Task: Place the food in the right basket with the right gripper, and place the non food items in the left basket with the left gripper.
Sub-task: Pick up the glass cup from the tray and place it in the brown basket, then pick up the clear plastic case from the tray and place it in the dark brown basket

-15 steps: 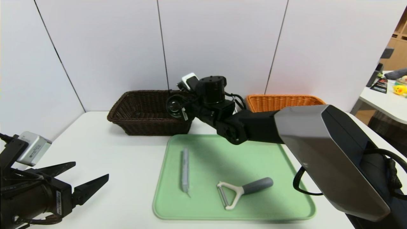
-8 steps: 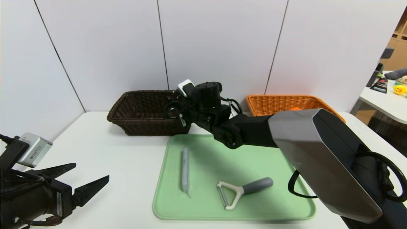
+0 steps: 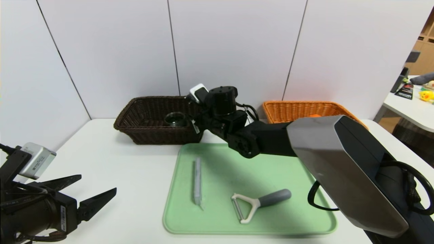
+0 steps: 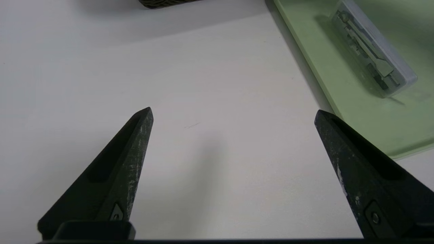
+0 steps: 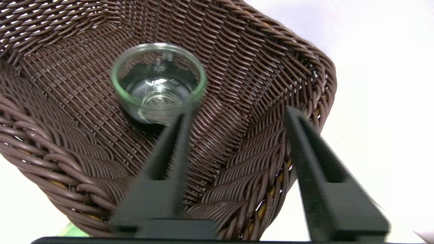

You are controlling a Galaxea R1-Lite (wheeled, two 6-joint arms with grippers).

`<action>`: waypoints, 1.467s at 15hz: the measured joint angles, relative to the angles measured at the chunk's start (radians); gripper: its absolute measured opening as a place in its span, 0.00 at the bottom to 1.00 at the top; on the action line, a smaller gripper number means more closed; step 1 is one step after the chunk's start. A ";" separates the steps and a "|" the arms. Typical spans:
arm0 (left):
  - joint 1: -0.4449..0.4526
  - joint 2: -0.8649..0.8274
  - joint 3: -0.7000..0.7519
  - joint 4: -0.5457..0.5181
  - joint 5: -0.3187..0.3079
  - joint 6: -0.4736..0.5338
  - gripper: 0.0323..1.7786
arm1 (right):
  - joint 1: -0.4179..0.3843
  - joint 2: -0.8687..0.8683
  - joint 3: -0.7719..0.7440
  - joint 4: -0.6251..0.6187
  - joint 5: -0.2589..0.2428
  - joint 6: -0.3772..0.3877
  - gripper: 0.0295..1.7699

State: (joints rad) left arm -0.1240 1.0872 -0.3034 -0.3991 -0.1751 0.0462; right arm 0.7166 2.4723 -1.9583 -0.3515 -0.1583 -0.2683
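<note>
Right wrist view: right gripper (image 5: 237,115) fingers apart above dark basket (image 5: 271,61), holding nothing. Glass dish (image 5: 158,81) upright on basket floor. Likely rigid, slick, breakable; grip rim. Left gripper (image 3: 96,189) spread wide, parked near tray (image 3: 315,217).

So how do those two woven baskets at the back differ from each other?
The left basket is dark brown, while the right basket is light orange-tan. The left basket holds a small glass dish standing upright on its floor; in the right basket only a sliver of something orange shows above the arm. The right gripper hangs open over the left basket's corner; none is over the right basket. Both are rectangular wicker with flared sides.
</note>
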 joint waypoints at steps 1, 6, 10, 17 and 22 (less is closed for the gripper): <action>0.000 0.000 0.001 0.000 0.000 0.000 0.95 | 0.001 -0.005 0.000 0.001 0.000 -0.001 0.62; 0.000 -0.001 0.002 0.000 0.000 -0.003 0.95 | 0.014 -0.101 0.026 0.005 -0.020 -0.023 0.79; 0.000 -0.001 0.002 0.000 0.000 -0.003 0.95 | 0.044 -0.249 0.134 0.009 -0.028 -0.064 0.86; -0.001 0.001 0.010 0.001 -0.002 -0.002 0.95 | 0.126 -0.629 0.586 0.007 -0.125 -0.080 0.92; -0.020 -0.001 0.005 0.000 -0.001 0.003 0.95 | 0.094 -0.864 0.936 0.003 -0.153 -0.078 0.94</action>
State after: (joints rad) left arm -0.1436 1.0862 -0.2981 -0.3991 -0.1760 0.0489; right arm 0.8104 1.6087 -1.0221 -0.3487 -0.3111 -0.3462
